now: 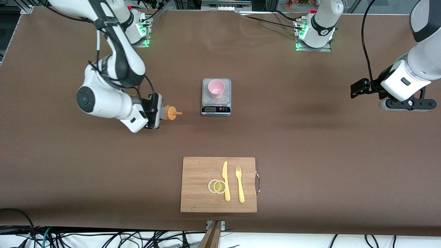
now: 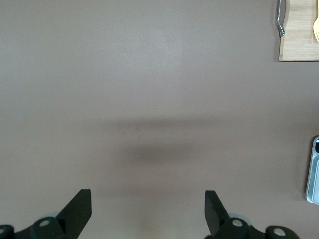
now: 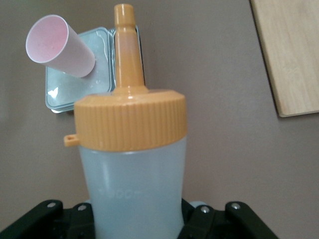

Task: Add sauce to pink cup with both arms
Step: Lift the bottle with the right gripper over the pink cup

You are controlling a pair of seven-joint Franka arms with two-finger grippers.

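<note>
Grey scale [image 1: 216, 103]; cutting board [image 1: 200, 186] with knife [image 1: 225, 181], fork [image 1: 239, 184], lemon slices [image 1: 217, 186].

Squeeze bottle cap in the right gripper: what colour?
Orange, ribbed cap on the translucent whitish plastic squeeze bottle; clearest in the right wrist view.

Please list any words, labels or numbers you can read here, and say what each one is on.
Sauce bottle: raised lettering on its body, too faint to read.
Scale: display and button marks too small to read.
Left arm base: a small mark on its black band, unreadable.
Nothing else carries text.
</note>
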